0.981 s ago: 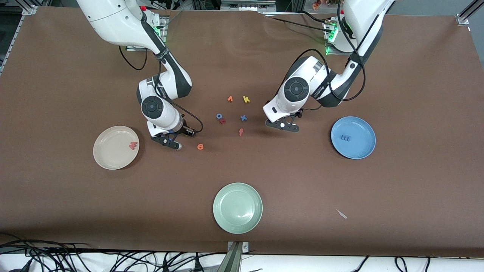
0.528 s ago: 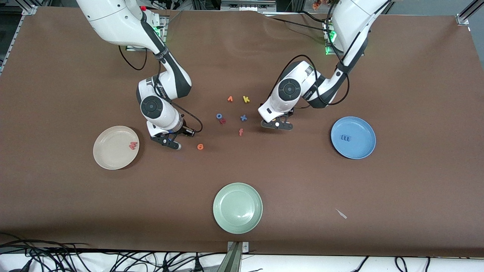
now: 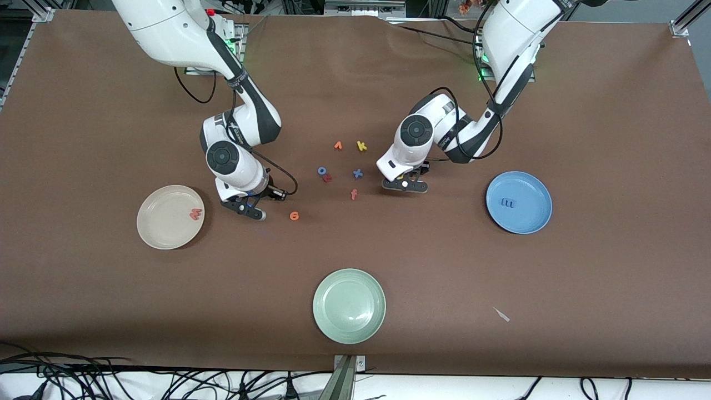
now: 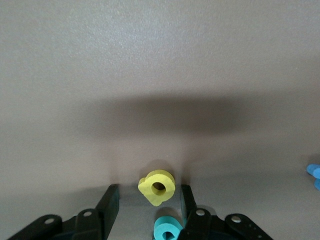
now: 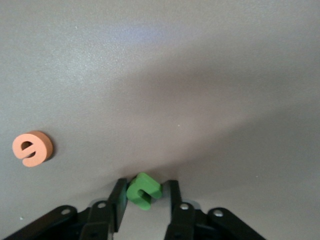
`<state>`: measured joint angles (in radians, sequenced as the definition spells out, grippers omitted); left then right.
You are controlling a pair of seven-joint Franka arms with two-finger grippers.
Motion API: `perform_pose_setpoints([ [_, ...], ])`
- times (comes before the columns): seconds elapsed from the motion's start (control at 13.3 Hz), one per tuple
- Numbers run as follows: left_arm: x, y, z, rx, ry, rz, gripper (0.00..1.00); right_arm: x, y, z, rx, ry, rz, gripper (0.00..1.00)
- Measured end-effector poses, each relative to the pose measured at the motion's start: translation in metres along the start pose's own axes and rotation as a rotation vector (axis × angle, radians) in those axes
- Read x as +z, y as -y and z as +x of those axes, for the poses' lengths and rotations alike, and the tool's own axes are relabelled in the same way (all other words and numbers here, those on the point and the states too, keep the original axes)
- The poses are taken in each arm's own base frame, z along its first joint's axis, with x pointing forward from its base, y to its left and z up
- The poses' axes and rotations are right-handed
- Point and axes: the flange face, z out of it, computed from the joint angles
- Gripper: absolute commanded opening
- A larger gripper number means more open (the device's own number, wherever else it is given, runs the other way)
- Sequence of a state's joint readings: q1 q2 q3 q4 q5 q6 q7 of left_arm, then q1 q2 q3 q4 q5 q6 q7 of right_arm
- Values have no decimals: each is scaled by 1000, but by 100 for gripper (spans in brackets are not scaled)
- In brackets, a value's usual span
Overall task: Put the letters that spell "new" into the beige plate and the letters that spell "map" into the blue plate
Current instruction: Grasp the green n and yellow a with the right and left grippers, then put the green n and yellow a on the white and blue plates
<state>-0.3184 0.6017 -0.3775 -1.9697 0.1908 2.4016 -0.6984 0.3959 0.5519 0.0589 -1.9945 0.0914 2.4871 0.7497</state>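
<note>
My right gripper (image 3: 244, 210) is down at the table between the beige plate (image 3: 153, 228) and the orange e (image 3: 294, 215). In the right wrist view its gripper (image 5: 145, 187) is open but narrow around the olive-green n (image 5: 143, 190). One finger touches the n and the other stands just off it. The e (image 5: 33, 148) lies apart. The pinkish-red w (image 3: 195, 214) lies in the beige plate. My left gripper (image 3: 404, 186) is open, with the yellow a (image 4: 156, 187) between its fingers (image 4: 148, 192) and the teal p (image 4: 167, 230) beside it. The blue m (image 3: 507, 203) lies in the blue plate (image 3: 533, 219).
A pale green plate (image 3: 349, 305) sits near the front edge. Loose letters lie mid-table: an orange v (image 3: 338, 145), a yellow k (image 3: 361, 146), a blue x (image 3: 357, 173), an orange-red f (image 3: 354, 194), and a blue ring letter (image 3: 321, 171) against a red one (image 3: 327, 178). A white scrap (image 3: 501, 314) lies near the front.
The left gripper has shifted a little toward the loose letters and narrowed its fingers around the yellow a. The right gripper stayed in place and narrowed around the n.
</note>
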Motion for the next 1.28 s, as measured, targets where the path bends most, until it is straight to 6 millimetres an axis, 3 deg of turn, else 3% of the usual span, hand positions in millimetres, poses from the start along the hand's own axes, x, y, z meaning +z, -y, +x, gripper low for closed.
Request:
perform_pose_setpoints([
  [0.3, 0, -1, 3, -3, -20, -19, 49, 0, 0, 0, 1, 0, 0, 30],
  [0.45, 0, -1, 4, -4, -21, -20, 31, 0, 0, 0, 1, 0, 0, 27],
  [0.68, -2, 0, 5, -6, -25, -19, 13, 0, 0, 0, 1, 0, 0, 25],
  [1.06, -4, 0, 6, -7, -30, -22, 12, -3, 2, 3, 3, -6, 6, 24],
  [1.28, -29, 7, 13, -3, -18, 18, 11, -17, 4, 15, 10, 4, -9, 24],
])
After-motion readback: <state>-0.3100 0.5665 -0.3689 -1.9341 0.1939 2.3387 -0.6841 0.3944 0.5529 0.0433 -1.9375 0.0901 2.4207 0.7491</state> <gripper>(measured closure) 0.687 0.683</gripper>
